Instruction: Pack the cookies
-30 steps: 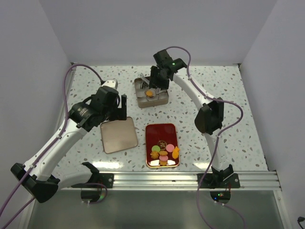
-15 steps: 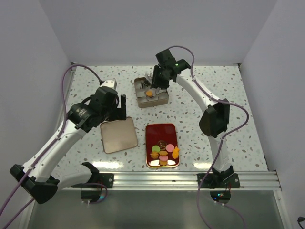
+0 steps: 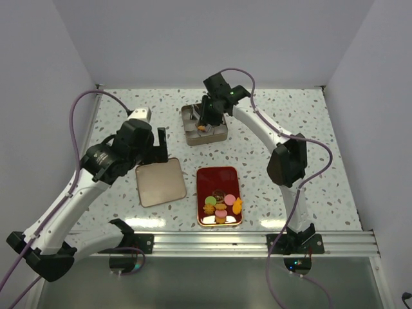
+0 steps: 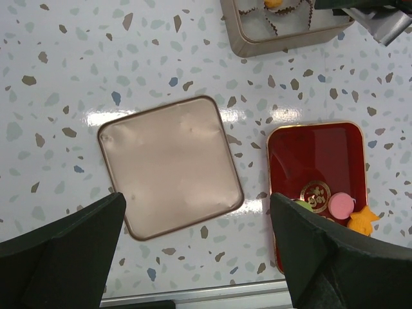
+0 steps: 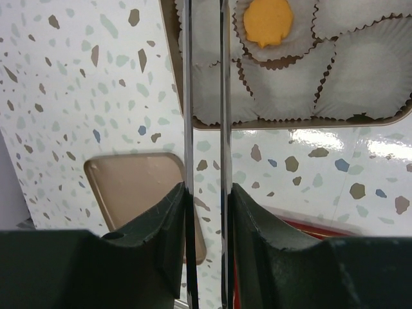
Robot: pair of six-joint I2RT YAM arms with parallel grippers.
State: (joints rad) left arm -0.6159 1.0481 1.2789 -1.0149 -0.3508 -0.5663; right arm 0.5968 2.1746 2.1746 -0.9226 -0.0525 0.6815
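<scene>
Table (image 3: pixel 302 129): glossy white top with a terrazzo look, flecked with grey, brown and blue chips.
Red tray (image 3: pixel 217 177): rounded rectangle in shiny deep-red lacquer. It lies near the table's near edge, just right of the lid with a strip of table between them.
Cookies (image 3: pixel 221 207): small flat discs in green, pink, orange and brown, plus one ragged-edged orange piece. They are clustered at the near end of the red tray, some touching.
Orange cookie (image 5: pixel 268 19): one matte, slightly lobed disc. It sits alone in a paper cup inside the tin.
Tin (image 3: pixel 205 137): square, brushed grey-gold metal with rounded corners and low walls. It stands open on the far side of the table, beyond the tray.
Paper cups (image 5: pixel 367 71): white fluted liners with crimped brown-tinged rims, packed side by side in the tin.
Lid (image 4: pixel 170 166): flat square with rounded corners and a raised rim, in a satin champagne tone with faint dents. It lies on the table.
Tongs (image 5: pixel 187 96): two thin, parallel polished steel blades reaching out over the tin's near cups.
Right fingers (image 5: pixel 175 212): black matte plastic, clamped on the tongs from both sides, above the tin.
Left fingers (image 3: pixel 161 143): black, blunt and wedge-shaped, spread wide and holding nothing. They hang above the lid.
</scene>
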